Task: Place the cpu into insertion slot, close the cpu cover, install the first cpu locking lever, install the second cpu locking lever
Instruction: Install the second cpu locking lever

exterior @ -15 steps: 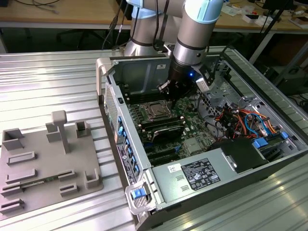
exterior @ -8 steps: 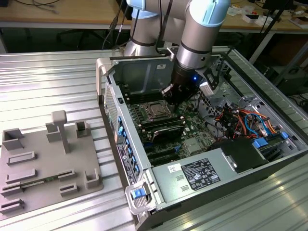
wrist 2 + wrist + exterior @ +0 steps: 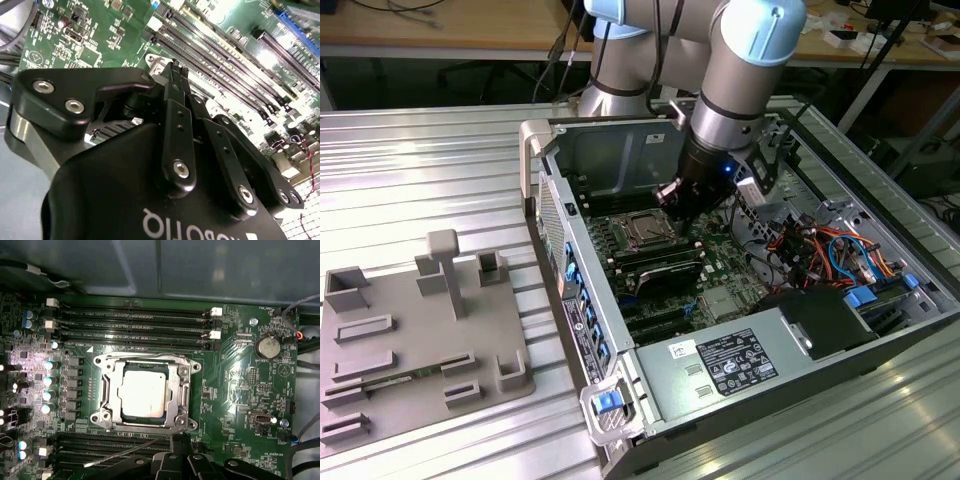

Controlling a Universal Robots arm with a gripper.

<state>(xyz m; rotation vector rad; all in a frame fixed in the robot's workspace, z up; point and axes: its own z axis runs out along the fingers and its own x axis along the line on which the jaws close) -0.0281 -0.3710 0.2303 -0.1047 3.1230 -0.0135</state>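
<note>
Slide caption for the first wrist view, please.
Cpu seated in socket, cpu cover closed flat around it; gripper beside the socket.

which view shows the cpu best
The first wrist view: the cpu faces the camera squarely, seated in its socket with the cover framing it. In the exterior view it is a small patch beside the gripper.
</note>
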